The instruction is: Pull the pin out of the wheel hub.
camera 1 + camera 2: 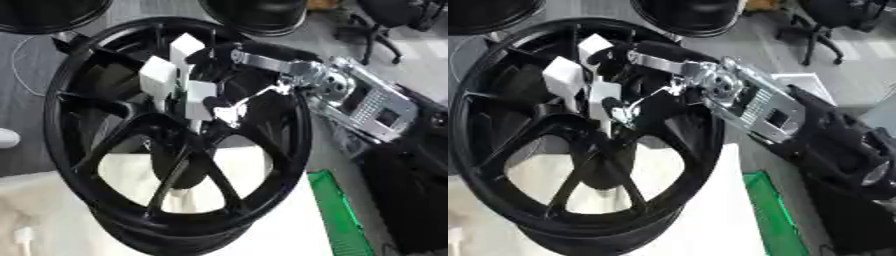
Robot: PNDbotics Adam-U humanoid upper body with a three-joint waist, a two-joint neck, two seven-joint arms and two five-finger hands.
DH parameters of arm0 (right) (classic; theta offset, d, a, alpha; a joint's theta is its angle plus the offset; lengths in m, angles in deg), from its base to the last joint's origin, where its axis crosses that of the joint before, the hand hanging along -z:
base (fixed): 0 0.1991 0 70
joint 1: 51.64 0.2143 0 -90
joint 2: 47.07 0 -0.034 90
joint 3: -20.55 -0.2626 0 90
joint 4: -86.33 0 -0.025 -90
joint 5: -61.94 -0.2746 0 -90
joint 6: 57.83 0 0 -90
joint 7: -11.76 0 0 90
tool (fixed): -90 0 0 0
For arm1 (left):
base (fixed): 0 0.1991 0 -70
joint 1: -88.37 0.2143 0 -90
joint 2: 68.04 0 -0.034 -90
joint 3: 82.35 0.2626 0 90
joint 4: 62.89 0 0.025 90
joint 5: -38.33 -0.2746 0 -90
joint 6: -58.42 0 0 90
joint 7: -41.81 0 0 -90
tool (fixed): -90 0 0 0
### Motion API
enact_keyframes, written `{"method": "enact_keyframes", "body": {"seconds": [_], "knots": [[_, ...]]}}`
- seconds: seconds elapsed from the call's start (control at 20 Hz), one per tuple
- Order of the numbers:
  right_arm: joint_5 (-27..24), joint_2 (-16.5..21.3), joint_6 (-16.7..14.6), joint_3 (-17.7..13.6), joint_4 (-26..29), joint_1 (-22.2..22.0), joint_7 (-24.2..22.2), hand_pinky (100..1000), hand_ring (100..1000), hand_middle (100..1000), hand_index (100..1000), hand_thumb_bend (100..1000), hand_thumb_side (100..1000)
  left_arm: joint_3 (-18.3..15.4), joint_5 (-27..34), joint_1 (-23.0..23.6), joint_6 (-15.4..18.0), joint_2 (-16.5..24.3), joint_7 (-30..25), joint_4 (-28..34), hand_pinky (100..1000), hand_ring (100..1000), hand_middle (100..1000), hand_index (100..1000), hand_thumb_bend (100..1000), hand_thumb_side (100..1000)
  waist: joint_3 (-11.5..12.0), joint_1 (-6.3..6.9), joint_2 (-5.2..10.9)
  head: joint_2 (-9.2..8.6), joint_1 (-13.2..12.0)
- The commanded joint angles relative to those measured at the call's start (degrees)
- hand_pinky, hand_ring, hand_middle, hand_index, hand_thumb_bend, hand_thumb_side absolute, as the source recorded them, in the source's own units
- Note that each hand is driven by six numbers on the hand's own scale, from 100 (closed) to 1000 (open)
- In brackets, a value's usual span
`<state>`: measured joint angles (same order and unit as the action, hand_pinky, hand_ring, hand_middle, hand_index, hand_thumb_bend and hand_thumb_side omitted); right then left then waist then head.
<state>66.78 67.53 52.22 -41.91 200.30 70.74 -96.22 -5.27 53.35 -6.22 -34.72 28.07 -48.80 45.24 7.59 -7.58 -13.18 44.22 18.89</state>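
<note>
No text, label, brand or number can be read; the silver forearm plate [378,107] perhaps carries markings, too blurred to tell.

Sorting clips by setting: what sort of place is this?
Probably a workshop or lab: a black wheel stands on a white-covered bench, more wheels behind, and an office chair on the floor.

Colours on view: black wheel, white pins, silver arm.
Wheel [175,150]: glossy black rim and spokes. Pins [159,75] at the hub: plain white blocks. Right hand [636,107]: black with silver, shiny metal joints; forearm silver with a perforated panel. Table [262,230]: cream-white cover. Strip [337,210] at the table's edge: bright green.
</note>
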Motion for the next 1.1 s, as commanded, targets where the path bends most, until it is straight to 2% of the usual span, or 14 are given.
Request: {"method": "enact_keyframes", "body": {"seconds": [0.05,0.75,1.1], "knots": [[0.5,0.9,0.1,-0.7,0.6,0.5,0.0,860,996,837,945,100,265,-0.3,-0.2,-0.6,0.1,0.6,-0.3,1.2,585,728,680,715,100,814,0.0,0.40,0.49,-0.10,0.3],[1.7,0.6,0.9,-0.2,0.6,-0.1,-1.3,859,980,807,942,100,270,-0.2,-0.5,-0.8,0.2,0.7,-0.5,1.2,585,730,682,715,100,816,0.1,0.30,-0.18,-0.10,0.4],[1.4,0.5,1.5,0.1,0.6,-0.2,-2.5,851,958,766,929,100,337,-0.2,-0.6,-0.9,0.3,0.7,-0.5,1.2,585,731,683,715,100,817,0.2,0.24,-0.54,-0.10,0.4]]}}
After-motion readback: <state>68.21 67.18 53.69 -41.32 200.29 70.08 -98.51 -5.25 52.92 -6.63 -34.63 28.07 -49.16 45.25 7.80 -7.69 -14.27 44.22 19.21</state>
